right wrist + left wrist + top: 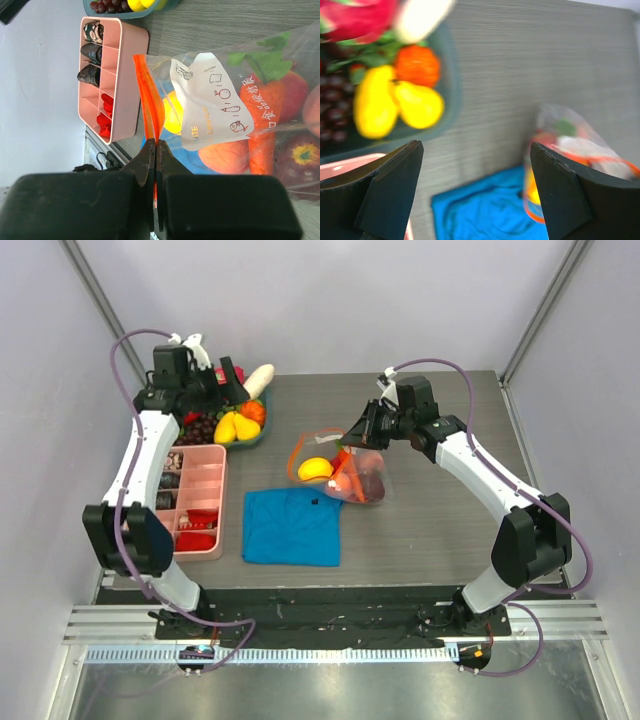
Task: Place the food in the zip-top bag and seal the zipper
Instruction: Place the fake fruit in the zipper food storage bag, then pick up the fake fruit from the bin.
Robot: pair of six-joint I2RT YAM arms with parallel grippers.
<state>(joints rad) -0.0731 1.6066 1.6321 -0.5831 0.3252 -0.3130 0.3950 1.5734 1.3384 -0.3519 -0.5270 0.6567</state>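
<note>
Evidently the right claw was pinched tight on one end of the zipper, its jaws meeting with only the orange-red strip between them. That hold seemed meant to keep the mouth of the zip-top bag lifted off the surface and turned toward the left arm's side; from above, the mouth stood as an open loop.

The bag lay near the middle of the surface, its lower end resting partly on the blue cloth. Through the clear plastic showed a carrot with its green top, a lemon and some red and orange pieces, so part of the food was already inside.

The left claw hung spread wide and held nothing, up at the far-left corner by the teal bowl. More food lay in that bowl: yellow pieces, an orange fruit and dark grapes. The wide spread suited picking another piece, in my judgement.

Beside the bowl sat the pink divided tray, apart from the bag. Sealing looked some way off, with the mouth not yet closed.
</note>
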